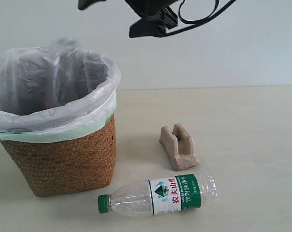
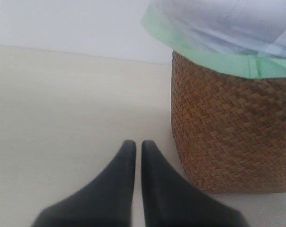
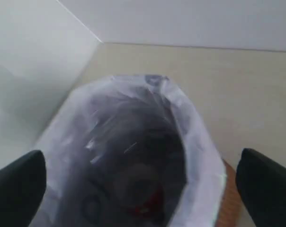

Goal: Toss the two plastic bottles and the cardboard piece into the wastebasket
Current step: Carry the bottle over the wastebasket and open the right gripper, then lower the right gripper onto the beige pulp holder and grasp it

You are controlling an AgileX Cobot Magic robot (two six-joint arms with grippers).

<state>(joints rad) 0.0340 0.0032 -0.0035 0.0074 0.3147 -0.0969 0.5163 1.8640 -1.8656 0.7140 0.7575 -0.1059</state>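
Wastebasket (image 1: 59, 164): tapered brown woven wicker; crinkled translucent liner (image 1: 88, 121), green edge.
Green-capped bottle (image 1: 158, 195): clear ribbed plastic, lying at basket's 5 o'clock.
Cardboard piece (image 1: 179, 146): tan moulded pulp, slotted, at basket's 3 o'clock.
Red blur (image 3: 144, 206) inside liner, indistinct.
Left gripper (image 2: 138, 147): fingers nearly touching, empty.
Right gripper (image 3: 140, 158): over basket, fingers wide, empty.

Right gripper (image 3: 142, 156): jaws spread wide, poised above the wastebasket (image 1: 59, 159); left gripper (image 2: 135, 144): jaws together, low beside it.
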